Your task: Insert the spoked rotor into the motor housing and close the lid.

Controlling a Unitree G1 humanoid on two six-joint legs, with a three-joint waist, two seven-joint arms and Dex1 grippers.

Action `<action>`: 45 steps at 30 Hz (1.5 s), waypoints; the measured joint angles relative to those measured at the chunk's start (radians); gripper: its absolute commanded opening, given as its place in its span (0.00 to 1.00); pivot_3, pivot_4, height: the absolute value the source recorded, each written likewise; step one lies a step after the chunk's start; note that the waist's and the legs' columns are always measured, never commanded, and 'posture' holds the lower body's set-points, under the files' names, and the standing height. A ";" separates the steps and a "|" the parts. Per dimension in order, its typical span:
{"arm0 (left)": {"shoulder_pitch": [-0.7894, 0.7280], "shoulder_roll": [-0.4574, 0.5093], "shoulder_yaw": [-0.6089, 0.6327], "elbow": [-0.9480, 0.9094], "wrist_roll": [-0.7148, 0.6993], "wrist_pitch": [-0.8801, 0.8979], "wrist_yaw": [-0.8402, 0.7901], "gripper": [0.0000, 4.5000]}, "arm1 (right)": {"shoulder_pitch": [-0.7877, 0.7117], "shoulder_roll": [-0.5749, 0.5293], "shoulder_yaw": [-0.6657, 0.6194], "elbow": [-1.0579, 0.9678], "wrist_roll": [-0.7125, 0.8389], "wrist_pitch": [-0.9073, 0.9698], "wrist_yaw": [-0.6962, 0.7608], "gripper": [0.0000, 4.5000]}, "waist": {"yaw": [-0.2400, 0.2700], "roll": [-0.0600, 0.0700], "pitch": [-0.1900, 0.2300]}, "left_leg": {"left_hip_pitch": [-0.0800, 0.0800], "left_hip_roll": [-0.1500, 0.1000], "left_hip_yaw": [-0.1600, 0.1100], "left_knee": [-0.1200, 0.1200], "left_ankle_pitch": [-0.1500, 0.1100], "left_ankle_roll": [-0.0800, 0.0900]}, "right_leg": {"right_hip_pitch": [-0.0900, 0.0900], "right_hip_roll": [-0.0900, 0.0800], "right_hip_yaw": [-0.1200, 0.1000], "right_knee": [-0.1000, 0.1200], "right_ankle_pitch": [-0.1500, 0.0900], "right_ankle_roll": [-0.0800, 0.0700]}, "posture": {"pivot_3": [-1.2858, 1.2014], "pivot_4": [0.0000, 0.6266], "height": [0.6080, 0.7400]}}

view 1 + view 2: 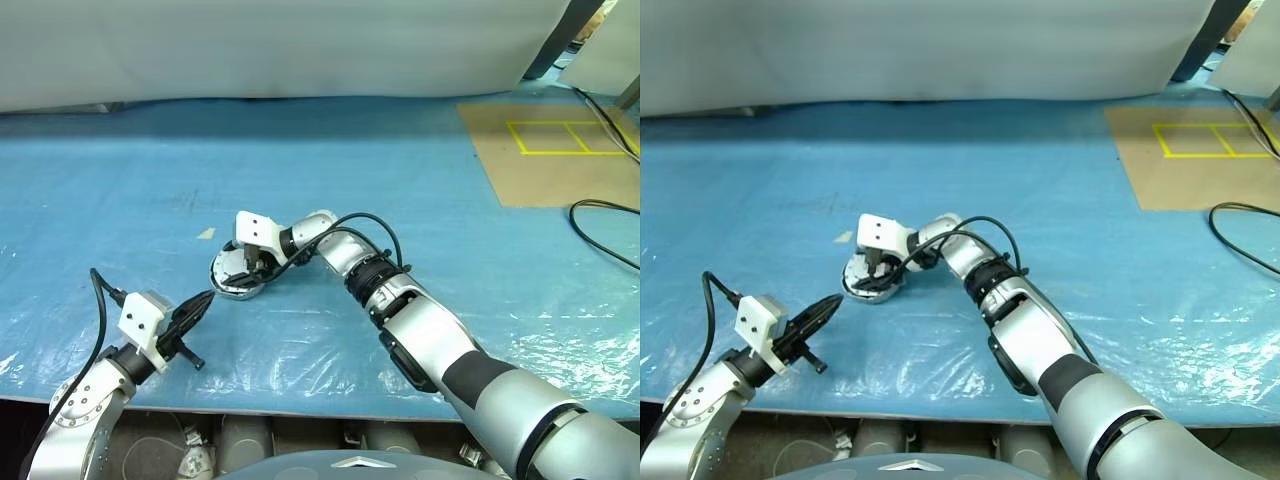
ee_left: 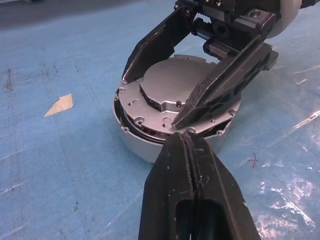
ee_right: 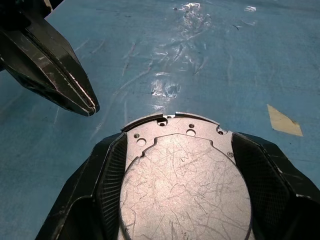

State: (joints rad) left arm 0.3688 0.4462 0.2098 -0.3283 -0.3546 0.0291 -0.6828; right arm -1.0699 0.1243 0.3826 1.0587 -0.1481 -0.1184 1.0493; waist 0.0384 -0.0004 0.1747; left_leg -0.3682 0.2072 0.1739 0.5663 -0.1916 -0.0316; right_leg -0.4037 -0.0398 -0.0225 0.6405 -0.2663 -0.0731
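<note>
Look just left of centre in the head views: the motor housing [image 1: 238,280] sits on the blue plastic sheet [image 1: 420,200], a round silver body with a scratched silver lid [image 2: 170,92] lying on top of it. Your right gripper [image 1: 243,268] reaches in from the right and straddles that lid, its two black fingers [image 2: 220,90] spread wide with one on each side of the raised disc. They look to be pressed against the lid's edge, though you can't quite confirm contact from these angles. A dark gap shows under the lid's near edge in the left wrist view, so it seems not fully seated. Your left gripper [image 1: 200,303] sits at lower left, fingers pressed together with nothing between them, its tip just beside the housing's near wall.
</note>
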 measured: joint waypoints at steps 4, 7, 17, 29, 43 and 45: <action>0.004 0.000 0.000 0.002 0.002 -0.005 -0.003 0.00 | -0.014 0.014 -0.058 0.048 0.030 0.043 -0.041 0.67 | 0.002 0.000 0.000 | 0.000 0.000 0.000 0.002 0.000 0.000 | 0.000 0.000 0.000 0.000 0.000 0.000 | 0.52 0.24 1.00; 0.010 0.000 0.000 0.004 0.004 -0.009 -0.002 0.00 | -0.019 0.017 -0.090 0.058 0.044 0.090 -0.084 0.67 | 0.003 0.000 0.000 | 0.000 0.000 0.000 0.003 0.000 0.000 | 0.001 0.000 0.000 0.000 0.000 0.000 | 0.52 0.24 1.00; 0.063 -0.014 -0.003 -0.009 0.005 -0.012 0.011 0.00 | -0.007 0.016 -0.018 0.022 0.004 0.017 -0.027 0.67 | 0.000 0.000 0.000 | 0.000 0.001 0.000 0.002 0.000 0.000 | 0.001 0.000 0.000 0.000 0.000 0.000 | 0.52 0.24 1.00; 0.082 -0.013 0.010 -0.031 0.004 -0.013 0.015 0.00 | -0.032 -0.012 -0.019 0.073 -0.007 -0.070 0.140 0.67 | 0.002 0.000 0.000 | 0.000 0.000 0.000 0.002 0.000 0.000 | 0.001 0.000 0.000 0.000 0.000 -0.001 | 0.52 0.24 1.00; 0.164 -0.014 0.026 -0.079 -0.002 -0.020 0.021 0.00 | -0.079 0.000 -0.031 0.156 -0.020 -0.136 0.208 0.67 | -0.001 0.000 0.000 | 0.000 0.002 0.000 0.002 0.000 0.000 | 0.000 0.001 0.000 0.000 -0.001 -0.002 | 0.52 0.24 1.00; 0.172 -0.014 0.026 -0.089 -0.003 -0.020 0.021 0.00 | -0.088 0.025 -0.059 0.173 -0.016 -0.109 0.147 0.67 | -0.001 0.000 0.001 | 0.000 0.002 0.000 0.002 0.000 0.000 | 0.000 0.001 0.000 0.000 -0.001 -0.002 | 0.52 0.24 1.00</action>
State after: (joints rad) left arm 0.5407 0.4322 0.2362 -0.4169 -0.3573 0.0091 -0.6623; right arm -1.1580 0.1495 0.3237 1.2320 -0.1643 -0.2270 1.1962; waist 0.0379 0.0000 0.1755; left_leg -0.3687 0.2095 0.1742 0.5684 -0.1916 -0.0311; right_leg -0.4042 -0.0384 -0.0228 0.6410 -0.2677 -0.0754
